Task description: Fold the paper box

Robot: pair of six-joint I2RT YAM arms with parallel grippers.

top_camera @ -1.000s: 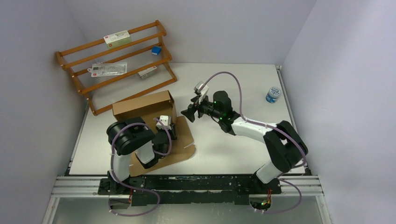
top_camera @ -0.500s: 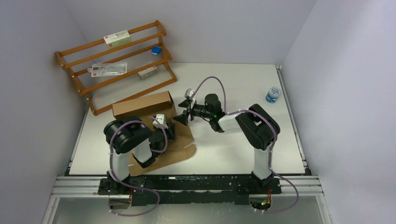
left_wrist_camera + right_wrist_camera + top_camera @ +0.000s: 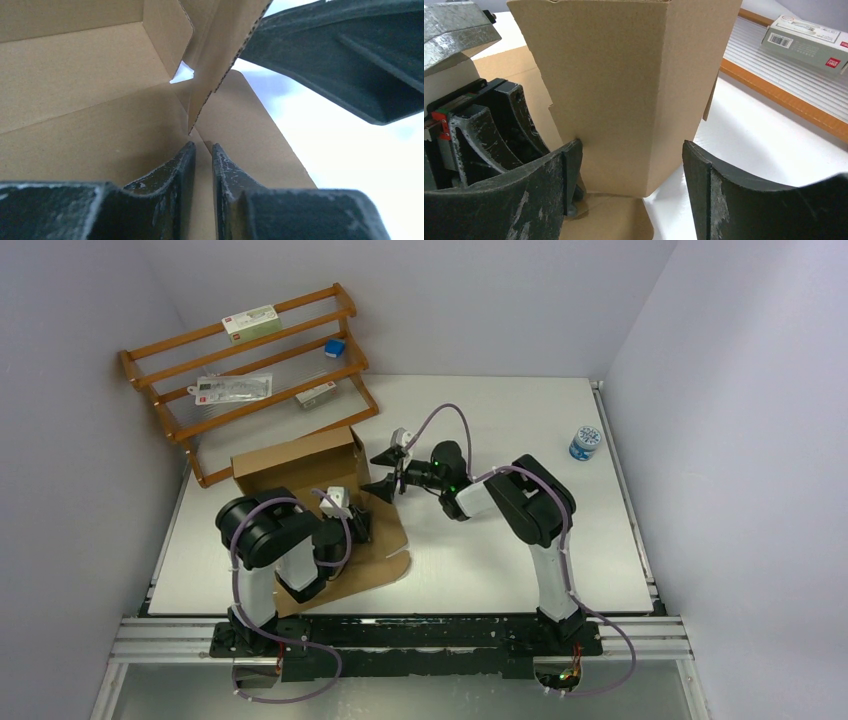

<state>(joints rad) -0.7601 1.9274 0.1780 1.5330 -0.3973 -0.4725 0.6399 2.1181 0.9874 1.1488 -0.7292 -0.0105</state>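
The paper box point(image 3: 295, 465) is brown cardboard, half raised: a back wall stands up and a flat rounded flap point(image 3: 375, 550) lies towards the arms. My left gripper point(image 3: 356, 527) rests low over the flat panel. Its jaws are a narrow slit apart point(image 3: 202, 150) with nothing between them, and the corner of an upright flap point(image 3: 220, 55) hangs just beyond the tips. My right gripper point(image 3: 385, 471) is open wide at the box's right end. In the right wrist view its fingers point(image 3: 566, 175) straddle the upright end panel point(image 3: 624, 90), the left finger touching the cardboard.
A wooden rack point(image 3: 250, 370) with small packets stands at the back left, close behind the box. A white carton point(image 3: 801, 37) lies on its rail. A blue-lidded jar point(image 3: 586, 442) stands at the right edge of the table point(image 3: 520, 560).
My right arm has swung left, bringing its open gripper up to the box's right end. The left jaws have parted slightly and drawn back a little. The box wall has shifted left.
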